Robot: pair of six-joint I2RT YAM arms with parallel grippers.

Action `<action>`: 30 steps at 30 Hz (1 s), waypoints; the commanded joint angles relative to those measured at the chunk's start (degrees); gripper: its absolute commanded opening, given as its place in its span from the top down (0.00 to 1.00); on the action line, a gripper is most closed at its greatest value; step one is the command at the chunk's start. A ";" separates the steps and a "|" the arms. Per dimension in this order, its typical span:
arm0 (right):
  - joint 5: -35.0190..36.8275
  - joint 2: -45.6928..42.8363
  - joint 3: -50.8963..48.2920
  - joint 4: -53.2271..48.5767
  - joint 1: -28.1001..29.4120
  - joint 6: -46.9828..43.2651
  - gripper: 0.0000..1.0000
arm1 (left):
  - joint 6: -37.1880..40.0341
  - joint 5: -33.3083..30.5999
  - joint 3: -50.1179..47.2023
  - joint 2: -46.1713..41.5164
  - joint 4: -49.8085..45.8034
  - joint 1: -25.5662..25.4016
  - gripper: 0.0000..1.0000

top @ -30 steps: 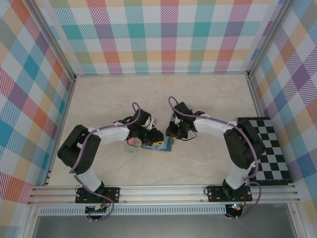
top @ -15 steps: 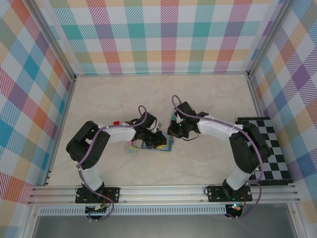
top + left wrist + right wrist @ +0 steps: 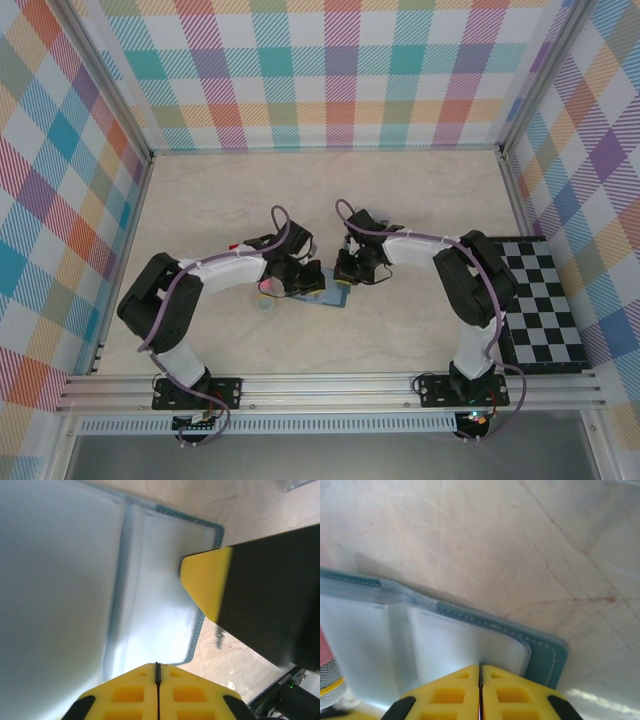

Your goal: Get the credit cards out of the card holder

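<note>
The card holder (image 3: 336,296), a teal-blue folding wallet, lies open on the table between my two grippers. Its pale blue lining (image 3: 150,580) faces up, and the teal stitched cover (image 3: 542,655) shows at one edge. My left gripper (image 3: 308,282) is shut, with its yellow tips (image 3: 157,665) resting on the lining near the wallet's edge. My right gripper (image 3: 347,273) is shut too, its tips (image 3: 480,666) meeting at the edge of an inner pocket. One of the right gripper's fingers (image 3: 205,580) presses on the lining. The credit cards are hidden.
A pink object (image 3: 268,286) and a small pale round thing (image 3: 264,304) lie just left of the wallet. A black-and-white checkered mat (image 3: 535,300) covers the right side of the table. Plaid walls enclose the table on three sides.
Both grippers have closed down onto the wallet. The left arm swung out and back, and the right gripper lowered slightly toward the wallet.
</note>
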 commanded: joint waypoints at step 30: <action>3.48 1.70 2.38 -4.60 0.90 -3.83 0.90 | 3.00 2.41 -0.23 1.59 -2.92 6.14 0.68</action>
